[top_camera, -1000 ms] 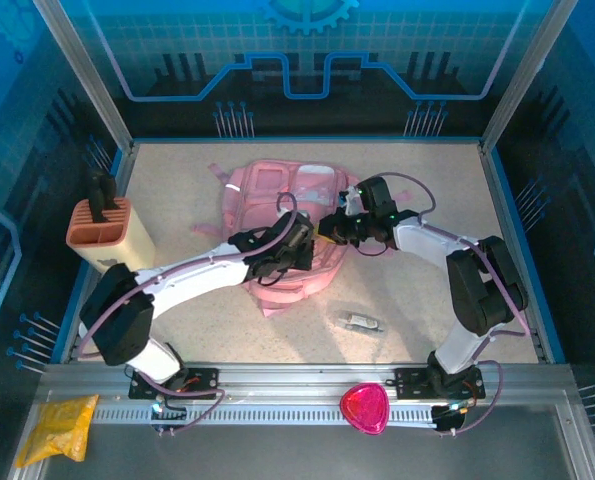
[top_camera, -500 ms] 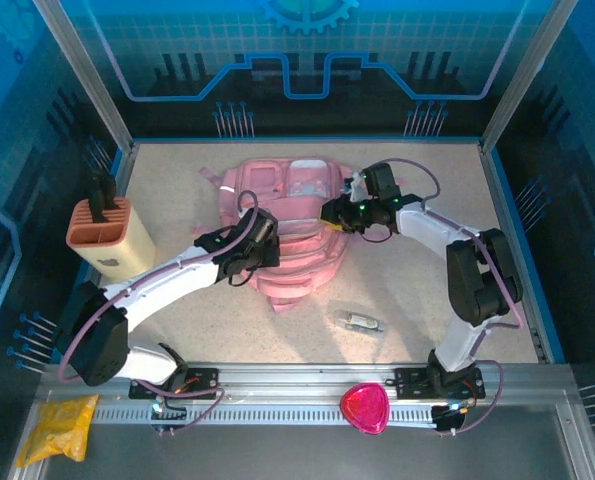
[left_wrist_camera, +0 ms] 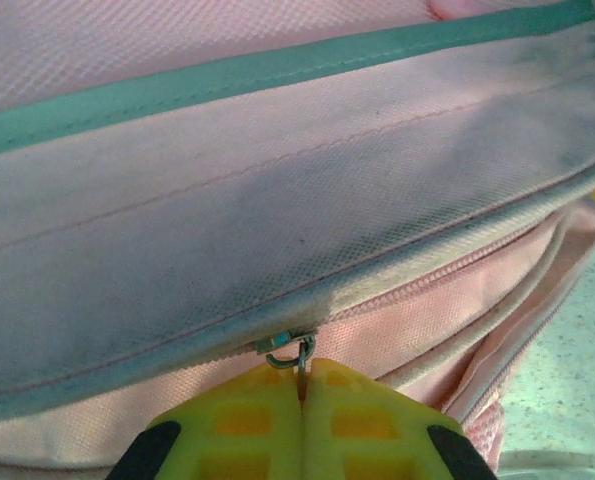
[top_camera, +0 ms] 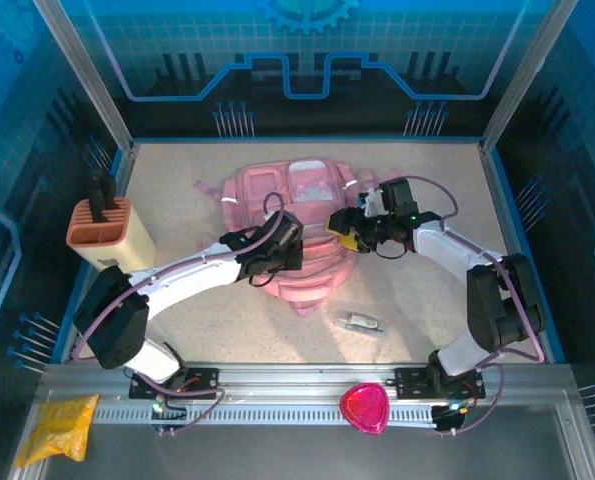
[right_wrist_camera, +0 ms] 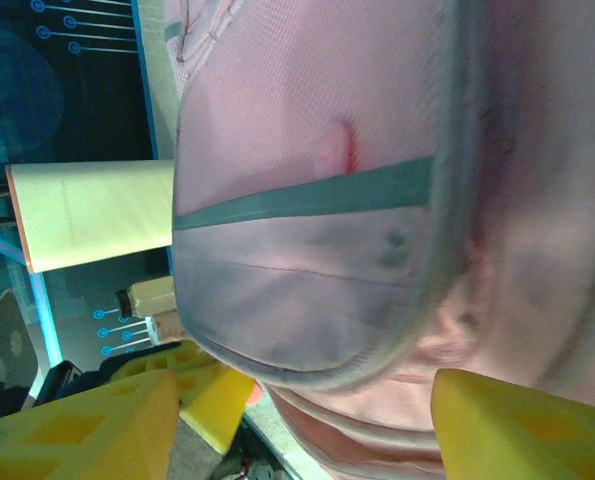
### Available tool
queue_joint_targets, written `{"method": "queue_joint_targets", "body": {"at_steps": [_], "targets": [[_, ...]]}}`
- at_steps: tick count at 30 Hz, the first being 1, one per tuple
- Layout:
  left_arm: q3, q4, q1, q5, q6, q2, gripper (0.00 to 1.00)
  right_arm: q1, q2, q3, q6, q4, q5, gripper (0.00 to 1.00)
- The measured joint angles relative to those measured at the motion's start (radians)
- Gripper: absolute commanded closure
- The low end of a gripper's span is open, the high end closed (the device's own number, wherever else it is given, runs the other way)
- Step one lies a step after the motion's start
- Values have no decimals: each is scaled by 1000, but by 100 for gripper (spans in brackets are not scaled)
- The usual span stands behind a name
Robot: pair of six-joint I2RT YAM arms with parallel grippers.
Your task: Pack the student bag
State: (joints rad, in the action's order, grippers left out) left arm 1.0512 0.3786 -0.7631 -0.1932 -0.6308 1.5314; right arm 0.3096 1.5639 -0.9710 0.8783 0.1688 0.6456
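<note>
Pinching the little zipper pull [left_wrist_camera: 299,352] tight between its closed fingers, the left gripper [left_wrist_camera: 304,385] looks ready to slide the zipper along the pink bag [top_camera: 307,190], which lies flat mid-table [top_camera: 427,300] toward the far edge, while the right gripper [right_wrist_camera: 302,425] hovers beside it, fingers apart, maybe to steady it.

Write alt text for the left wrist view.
The left gripper is pinched shut on the metal zipper pull of the pink student bag. A teal strip crosses the fabric above; speckled table shows at lower right.
</note>
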Motion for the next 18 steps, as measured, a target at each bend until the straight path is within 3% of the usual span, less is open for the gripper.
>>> {"method": "queue_joint_targets", "body": {"at_steps": [6,11,18], "targets": [[24,-39,-31,26,-22,41,100,28,-2,50,85,-56,-43,40],[48,-47,-46,33,-25,66,100,28,23,40,103,-72,-93,54],[50,-35,-46,34,-17,67,100,22,94,-32,58,-16,-140,91]]}}
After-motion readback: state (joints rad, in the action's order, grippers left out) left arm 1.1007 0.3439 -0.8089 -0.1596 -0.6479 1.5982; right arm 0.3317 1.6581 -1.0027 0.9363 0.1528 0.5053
